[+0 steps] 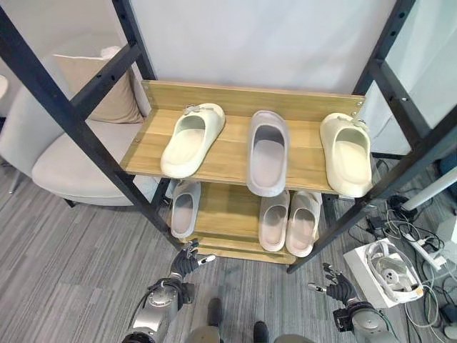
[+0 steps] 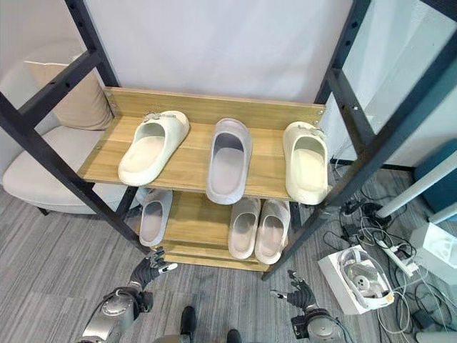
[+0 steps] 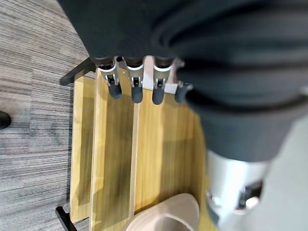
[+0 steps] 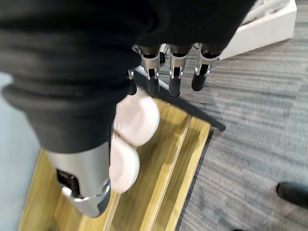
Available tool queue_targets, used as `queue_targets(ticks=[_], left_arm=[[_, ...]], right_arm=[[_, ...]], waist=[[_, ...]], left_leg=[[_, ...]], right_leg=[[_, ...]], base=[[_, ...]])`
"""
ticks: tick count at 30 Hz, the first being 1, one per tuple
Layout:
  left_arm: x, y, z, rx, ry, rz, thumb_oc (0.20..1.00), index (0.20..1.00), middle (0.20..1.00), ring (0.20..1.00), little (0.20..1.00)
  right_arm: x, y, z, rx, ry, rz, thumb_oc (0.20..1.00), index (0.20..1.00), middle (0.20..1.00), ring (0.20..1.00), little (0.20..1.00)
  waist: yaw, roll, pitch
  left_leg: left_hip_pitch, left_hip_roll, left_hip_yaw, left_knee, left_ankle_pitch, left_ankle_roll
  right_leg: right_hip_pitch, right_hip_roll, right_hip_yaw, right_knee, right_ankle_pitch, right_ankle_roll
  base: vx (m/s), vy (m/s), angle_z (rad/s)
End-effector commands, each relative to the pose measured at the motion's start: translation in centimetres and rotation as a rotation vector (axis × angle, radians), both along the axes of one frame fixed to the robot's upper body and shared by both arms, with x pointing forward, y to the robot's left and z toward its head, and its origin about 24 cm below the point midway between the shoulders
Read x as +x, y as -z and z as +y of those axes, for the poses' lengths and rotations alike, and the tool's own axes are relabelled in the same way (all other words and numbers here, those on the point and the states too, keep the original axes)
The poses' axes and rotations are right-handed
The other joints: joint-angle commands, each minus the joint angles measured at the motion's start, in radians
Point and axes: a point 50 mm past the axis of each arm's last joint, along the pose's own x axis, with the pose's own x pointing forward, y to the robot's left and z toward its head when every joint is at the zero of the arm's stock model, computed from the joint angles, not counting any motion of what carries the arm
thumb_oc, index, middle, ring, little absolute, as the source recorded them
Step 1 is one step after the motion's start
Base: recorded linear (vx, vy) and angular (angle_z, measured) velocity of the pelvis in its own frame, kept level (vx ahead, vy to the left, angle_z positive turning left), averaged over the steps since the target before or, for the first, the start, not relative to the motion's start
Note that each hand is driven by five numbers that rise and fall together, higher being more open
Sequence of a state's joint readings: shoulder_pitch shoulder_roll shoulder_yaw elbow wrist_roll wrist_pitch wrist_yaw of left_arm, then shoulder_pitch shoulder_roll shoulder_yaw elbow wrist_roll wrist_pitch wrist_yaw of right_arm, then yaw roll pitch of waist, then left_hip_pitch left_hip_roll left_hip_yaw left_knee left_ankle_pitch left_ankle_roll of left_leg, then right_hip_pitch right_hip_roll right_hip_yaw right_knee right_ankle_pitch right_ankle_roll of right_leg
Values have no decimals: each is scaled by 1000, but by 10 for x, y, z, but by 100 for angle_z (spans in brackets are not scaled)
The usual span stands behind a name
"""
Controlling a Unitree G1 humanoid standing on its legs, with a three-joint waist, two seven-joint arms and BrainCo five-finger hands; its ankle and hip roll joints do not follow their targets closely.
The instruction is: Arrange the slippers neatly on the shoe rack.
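Grey carpet floor fronts a wooden rack: three slippers on top, three below. The left hand and right hand hang low, fingers relaxed, empty. Risk: reaching up could nudge the overhanging top slippers off.

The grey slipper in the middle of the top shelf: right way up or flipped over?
Right way up. The grey foam slipper lies flat on the wooden top shelf, its foot opening and insole facing up, between two cream slippers.
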State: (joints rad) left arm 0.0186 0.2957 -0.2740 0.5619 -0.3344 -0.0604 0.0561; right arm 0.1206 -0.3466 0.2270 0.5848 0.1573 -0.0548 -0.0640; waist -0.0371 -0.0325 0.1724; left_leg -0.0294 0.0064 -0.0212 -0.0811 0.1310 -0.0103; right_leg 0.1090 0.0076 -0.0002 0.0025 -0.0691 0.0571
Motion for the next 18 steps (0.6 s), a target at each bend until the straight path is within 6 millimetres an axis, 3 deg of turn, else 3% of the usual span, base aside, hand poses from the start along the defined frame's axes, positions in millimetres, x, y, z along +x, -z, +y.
queue_targets(ticks=[1, 3, 4, 6, 9, 13, 18], left_arm=[[11, -15, 6, 15, 14, -94, 1000, 1000, 1000, 1000, 1000], [11, -15, 7, 18, 14, -94, 1000, 1000, 1000, 1000, 1000], [15, -19, 11, 27, 8, -109, 1000, 1000, 1000, 1000, 1000], [16, -21, 13, 34, 25, -114, 1000, 1000, 1000, 1000, 1000], [15, -22, 12, 27, 28, -119, 1000, 1000, 1000, 1000, 1000], [13, -19, 10, 15, 22, -116, 1000, 1000, 1000, 1000, 1000], [13, -15, -2, -7, 54, -102, 1000, 1000, 1000, 1000, 1000]], right_arm=[[11, -10, 9, 19, -36, -75, 1000, 1000, 1000, 1000, 1000], [11, -10, 10, 21, -36, -73, 1000, 1000, 1000, 1000, 1000], [20, -11, 19, 27, -65, -87, 1000, 1000, 1000, 1000, 1000], [26, -17, 23, 21, -103, -116, 1000, 1000, 1000, 1000, 1000], [26, -19, 23, 3, -120, -126, 1000, 1000, 1000, 1000, 1000], [27, -24, 24, -34, -189, -144, 1000, 1000, 1000, 1000, 1000], [34, -34, 26, -67, -255, -187, 1000, 1000, 1000, 1000, 1000]], waist=[[33, -36, 9], [33, -37, 11], [47, -22, 32], [61, -12, 25], [71, -24, 3], [76, -37, -18], [58, -36, -22]], left_leg=[[67, 11, 21, 34, -161, 1], [70, 9, 33, 27, -163, 4], [50, 22, 87, 39, -164, 11], [18, 31, 104, 48, -153, 9], [20, 29, 118, 45, -149, -2], [27, 52, 113, 26, -129, -22], [45, 50, 70, 6, -129, -29]], right_leg=[[-92, -100, -17, 3, 61, 76], [-100, -103, -11, -1, 71, 82], [-156, -126, -57, 55, 80, 103], [-123, -160, -88, 92, 61, 107], [-83, -180, -117, 21, 69, 112], [-48, -154, -125, -78, 81, 110], [-36, -145, -136, -87, 74, 105]], base=[[-31, 209, -18], [-94, 72, -45], [-195, 0, -43], [-151, -45, -89], [3, -94, -31], [22, -141, -9], [14, -32, -8]])
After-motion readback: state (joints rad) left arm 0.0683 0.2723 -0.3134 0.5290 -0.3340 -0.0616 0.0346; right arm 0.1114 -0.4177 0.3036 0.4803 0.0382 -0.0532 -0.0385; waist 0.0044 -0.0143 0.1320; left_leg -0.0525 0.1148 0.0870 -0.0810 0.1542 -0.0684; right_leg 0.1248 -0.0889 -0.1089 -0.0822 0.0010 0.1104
